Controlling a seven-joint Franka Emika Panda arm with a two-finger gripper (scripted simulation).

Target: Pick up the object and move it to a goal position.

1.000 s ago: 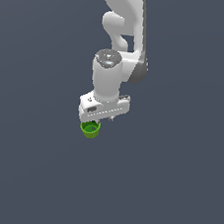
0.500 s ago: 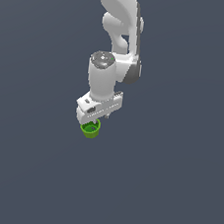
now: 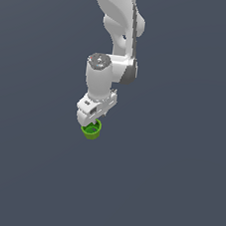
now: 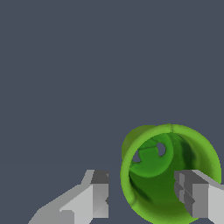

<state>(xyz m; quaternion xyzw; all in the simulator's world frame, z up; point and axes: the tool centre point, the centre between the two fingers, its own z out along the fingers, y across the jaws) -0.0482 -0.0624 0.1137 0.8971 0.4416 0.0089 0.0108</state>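
The green cup [image 4: 168, 173] sits just below your gripper [image 4: 146, 192], mouth facing up. Its fingers [image 4: 99, 192] stand apart, one inside the rim, one outside. Close off-centre and you may tip or squeeze it away.

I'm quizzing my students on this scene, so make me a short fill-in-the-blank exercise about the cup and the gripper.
1. The cup is colored ____.
2. In the wrist view, one finger sits ____ the cup's opening, the other finger outside its wall.
3. In the exterior view, the cup sits directly ____ the gripper.
4. The surface around the cup is plain dark ____.

Missing words: green; inside; below; grey
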